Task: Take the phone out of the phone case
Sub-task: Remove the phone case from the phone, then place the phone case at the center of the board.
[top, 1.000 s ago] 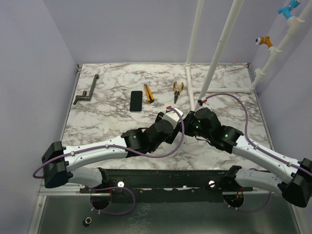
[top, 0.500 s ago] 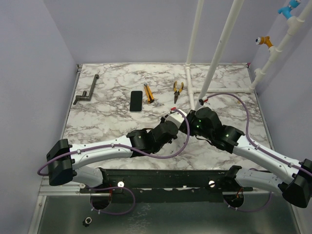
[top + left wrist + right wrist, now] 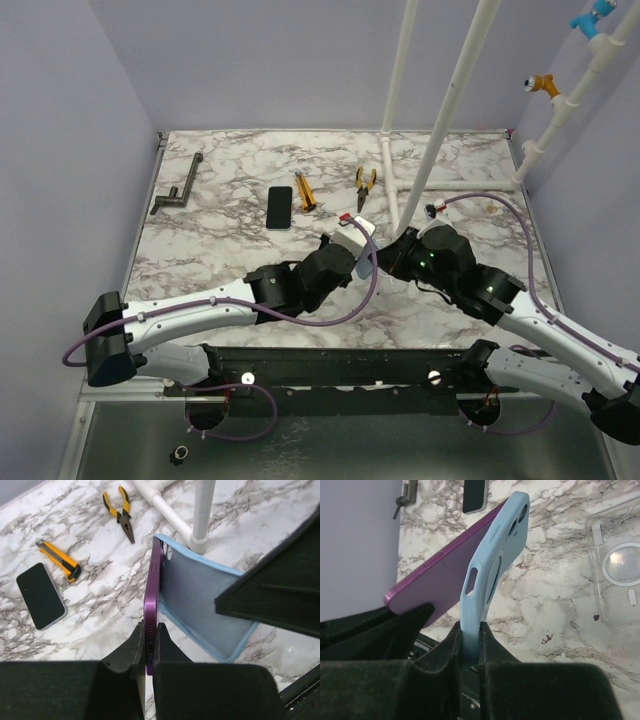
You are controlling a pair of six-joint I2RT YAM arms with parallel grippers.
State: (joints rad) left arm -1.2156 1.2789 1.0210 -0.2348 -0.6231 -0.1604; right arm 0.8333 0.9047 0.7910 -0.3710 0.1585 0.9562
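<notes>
A purple phone (image 3: 151, 600) stands on edge above the table, and my left gripper (image 3: 148, 635) is shut on its bottom end. A light blue phone case (image 3: 200, 607) hinges away from it, still meeting the phone at the far top corner. My right gripper (image 3: 470, 635) is shut on the case's lower wall (image 3: 492, 565), with the purple phone (image 3: 445, 575) angled off to its left. In the top view the two wrists meet at the table's middle (image 3: 365, 262), and phone and case are mostly hidden beneath them.
A second dark phone (image 3: 279, 206) lies flat at the back, beside a yellow utility knife (image 3: 305, 191) and yellow pliers (image 3: 365, 186). A clear case (image 3: 618, 570) lies to the right. White pipes (image 3: 400, 110) rise from the back middle; a grey crank tool (image 3: 176, 190) lies far left.
My left gripper has shut on the purple phone's end. The right arm has drawn back to the right, peeling the blue case open away from the phone.
</notes>
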